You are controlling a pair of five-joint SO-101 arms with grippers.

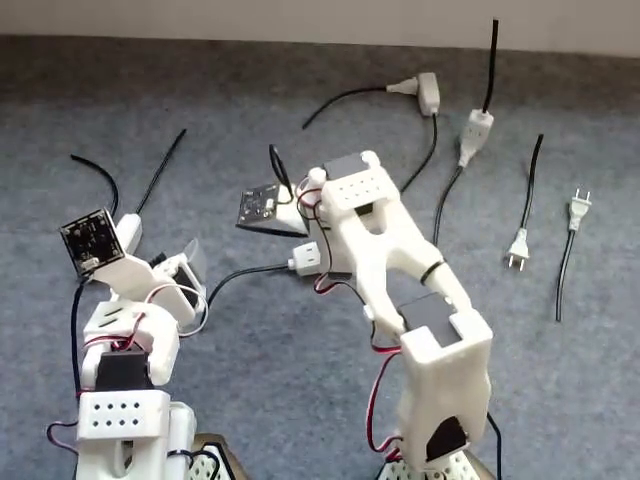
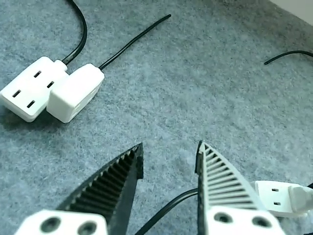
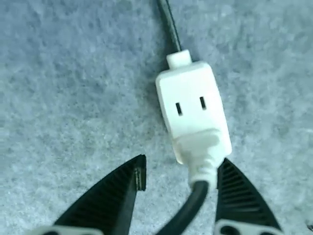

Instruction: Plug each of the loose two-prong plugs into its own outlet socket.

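Two loose two-prong plugs lie on the grey carpet at the far right, prongs bare. My right gripper is open over a white socket near the table's middle. A plug sits in that socket's end, between the fingers and close to one of them. The same socket lies beside the right arm in the high view. My left gripper is open over bare carpet. Beyond it lie two other white sockets side by side.
At the back, a socket has a plug joined to it. A second white connector lies to its right with black cables trailing from it. Black cables cross the carpet at back left.
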